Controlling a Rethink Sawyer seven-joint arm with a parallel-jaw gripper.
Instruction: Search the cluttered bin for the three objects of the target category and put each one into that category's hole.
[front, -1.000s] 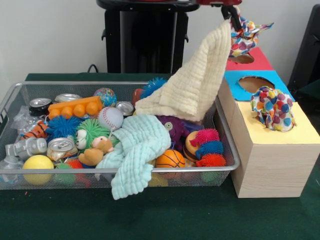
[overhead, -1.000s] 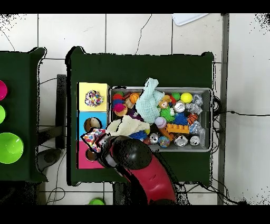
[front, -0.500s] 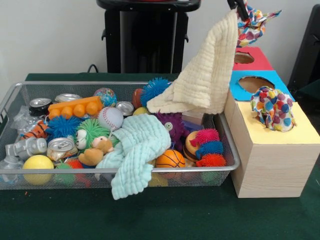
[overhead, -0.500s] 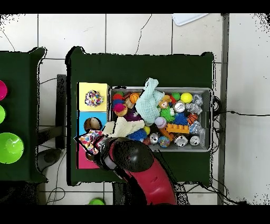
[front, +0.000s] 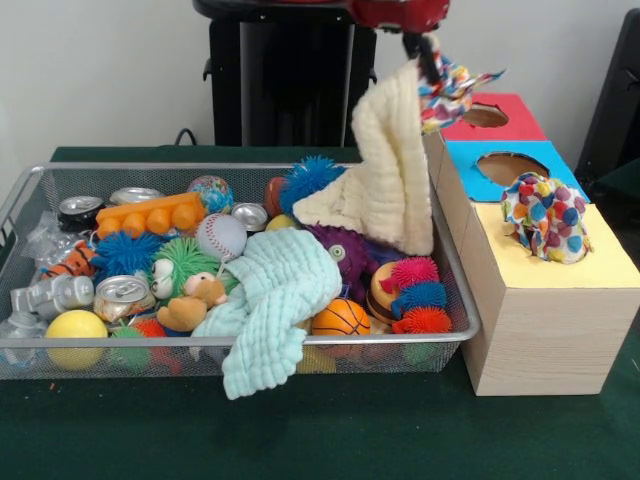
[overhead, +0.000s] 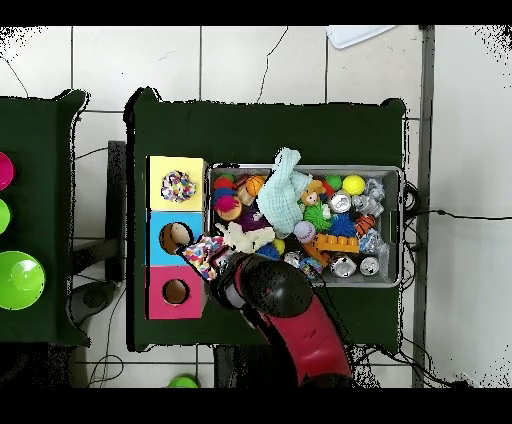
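My gripper (front: 425, 55) hangs high over the right end of the wire mesh bin (front: 250, 342), beside the blue-topped box. It is shut on a spotted cloth piece (front: 452, 83), and the large cream cloth (front: 390, 170) hangs from it too, its lower edge resting in the bin. A second spotted cloth piece (front: 545, 215) sits bunched in the hole of the yellow-topped box (front: 600, 265), hiding the hole. In the overhead view the held spotted piece (overhead: 205, 252) is between the blue top and the bin, and the other (overhead: 178, 185) lies on the yellow top. No third spotted piece shows.
The mint cloth (front: 275, 300) drapes over the bin's front rim. Balls, cans, spiky toys and plush toys fill the bin. The blue-topped hole (front: 508, 165) and the red-topped hole (front: 485, 115) stand behind the yellow box. The arm (overhead: 290, 310) covers the bin's near corner in the overhead view.
My gripper has moved from over the red-topped box back toward the bin, carrying the spotted piece and the cream cloth with it. The cream cloth now hangs steeper.
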